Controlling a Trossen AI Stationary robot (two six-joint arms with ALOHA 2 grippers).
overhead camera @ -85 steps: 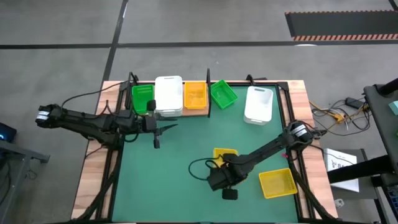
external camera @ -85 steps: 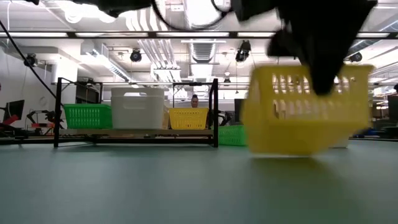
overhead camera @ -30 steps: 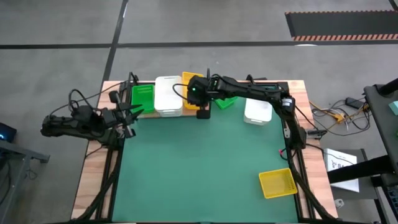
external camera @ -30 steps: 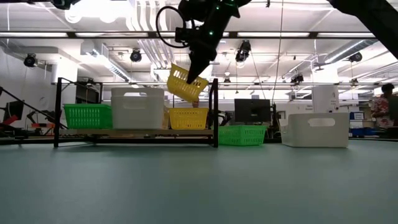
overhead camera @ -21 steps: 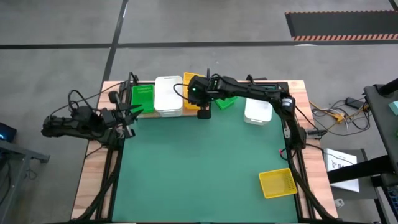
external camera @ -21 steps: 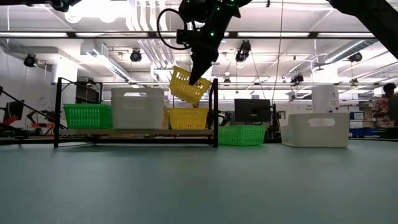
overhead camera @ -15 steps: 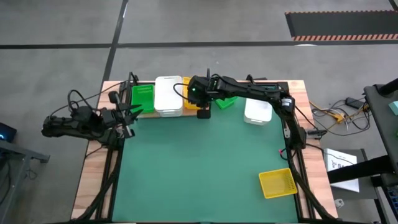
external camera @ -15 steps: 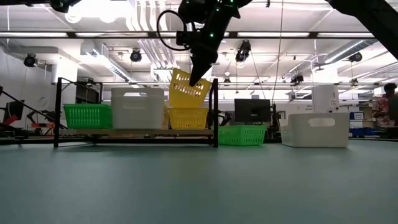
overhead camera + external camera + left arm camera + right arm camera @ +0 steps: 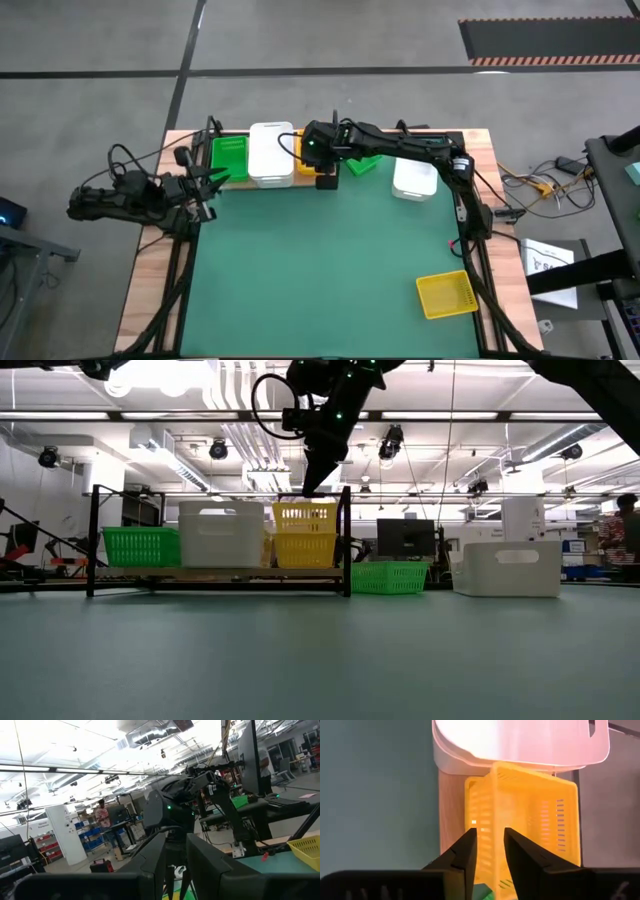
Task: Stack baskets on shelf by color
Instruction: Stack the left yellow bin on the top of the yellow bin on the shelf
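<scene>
Right claw (image 9: pixel 312 485) closes its fingers just above the stacked yellow basket (image 9: pixel 305 516) on the shelf (image 9: pixel 215 574), holding nothing — best lift straight up, clear of the rim.

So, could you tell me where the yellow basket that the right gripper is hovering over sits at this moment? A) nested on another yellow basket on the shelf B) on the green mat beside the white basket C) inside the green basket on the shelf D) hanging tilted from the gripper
A: in the low view the upper yellow basket sits level on the lower yellow basket on the shelf, with the right gripper just above it.
</scene>
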